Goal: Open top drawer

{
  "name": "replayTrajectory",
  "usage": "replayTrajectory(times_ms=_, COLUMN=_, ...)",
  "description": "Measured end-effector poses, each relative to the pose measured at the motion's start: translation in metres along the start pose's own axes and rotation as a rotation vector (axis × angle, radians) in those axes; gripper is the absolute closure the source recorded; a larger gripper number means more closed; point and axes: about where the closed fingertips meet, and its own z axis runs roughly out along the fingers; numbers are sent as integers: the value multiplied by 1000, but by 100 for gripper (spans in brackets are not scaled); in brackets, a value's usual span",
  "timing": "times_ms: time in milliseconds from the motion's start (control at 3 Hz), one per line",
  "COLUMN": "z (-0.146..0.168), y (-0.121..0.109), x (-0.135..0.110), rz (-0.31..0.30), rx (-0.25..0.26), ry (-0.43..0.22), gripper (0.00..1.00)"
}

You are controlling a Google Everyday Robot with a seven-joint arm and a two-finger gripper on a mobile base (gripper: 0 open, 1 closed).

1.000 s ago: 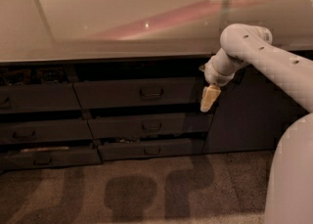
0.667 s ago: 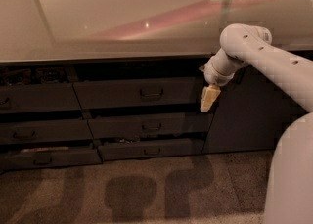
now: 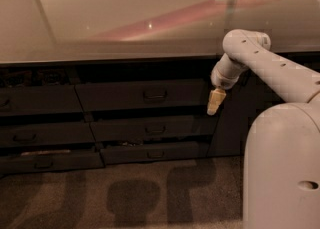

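**Operator:** Where is the gripper?

**Guide:** You find the gripper [image 3: 212,111] at the end of the white arm [image 3: 270,65], right of centre, pointing down. It hangs before the right end of the top drawer [image 3: 120,97], level with the lower edge of that front. Whether it touches the front, you cannot tell from this view.

**Operator:** And its state?

**Guide:** Open. You see the cream fingers [image 3: 216,99] as one tapered wedge because they are edge-on to you, and they hold nothing.

**Operator:** And the drawer itself?

**Guide:** It is the uppermost front of the middle column, directly under the pale countertop [image 3: 125,23], with a dark band between the two. Its loop handle [image 3: 155,94] sits at the centre of the front, well to the left of the gripper. How far the front stands out from the cabinet, you cannot judge here. Below it lie the middle drawer [image 3: 130,130] and the bottom drawer [image 3: 130,154], both shorter-fronted. A further column of drawers [image 3: 40,135] stands at the left of the view. The robot's white base [image 3: 282,173] fills the lower right corner, beside the carpet [image 3: 150,198].
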Motion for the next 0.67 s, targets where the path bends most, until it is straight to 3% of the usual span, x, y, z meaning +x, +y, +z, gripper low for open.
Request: replayTrajectory(times_ms=667, z=9, y=0, x=2, rz=7, rx=-19, ry=4, gripper=0)
